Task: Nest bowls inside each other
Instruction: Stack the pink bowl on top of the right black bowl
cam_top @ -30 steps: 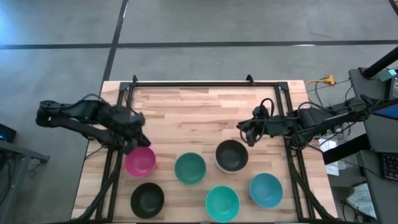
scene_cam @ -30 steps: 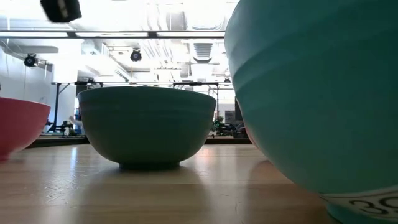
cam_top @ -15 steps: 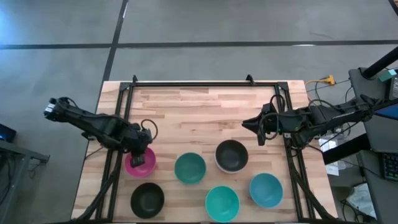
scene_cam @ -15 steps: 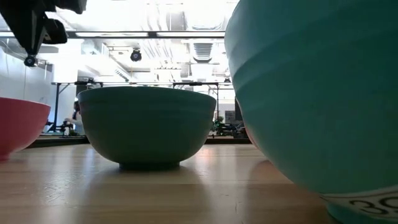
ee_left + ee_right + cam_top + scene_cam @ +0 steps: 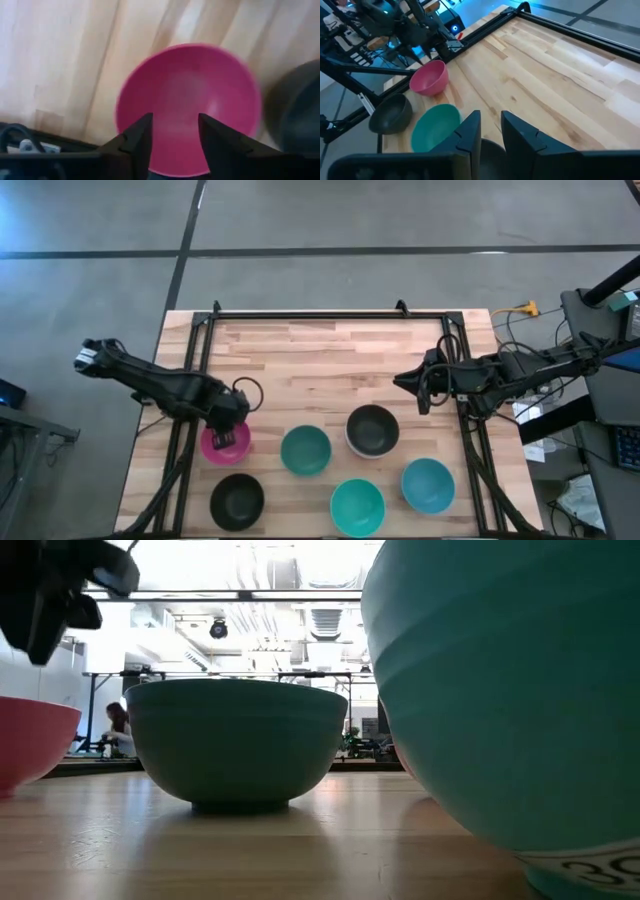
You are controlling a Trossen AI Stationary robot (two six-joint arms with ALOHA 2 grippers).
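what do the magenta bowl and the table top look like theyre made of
Magenta bowl: likely plastic, going by its even saturated colour, thin rim and smooth inside with a soft sheen. The open left gripper is right over it.
Table top: pale wood, seemingly butcher-block, with joined planks and visible grain; finish looks slightly glossy.

- The magenta bowl (image 5: 224, 442) is a saturated pink inside and out, plain and unpatterned.
- The dark teal bowl (image 5: 305, 450) is a deep blue-green.
- The turquoise bowl (image 5: 357, 506) is a brighter, lighter green-blue.
- The blue bowl (image 5: 428, 485) is a mid sky-blue.
- One black bowl (image 5: 237, 501) is matt charcoal-black.
- The other black bowl (image 5: 372, 429) sits in a white bowl (image 5: 351, 442), seen as a pale rim.
- The table (image 5: 330, 360) is light wood in pale and honey strips, with a black frame.
- The left gripper (image 5: 228, 432) and right gripper (image 5: 404, 380) are black.
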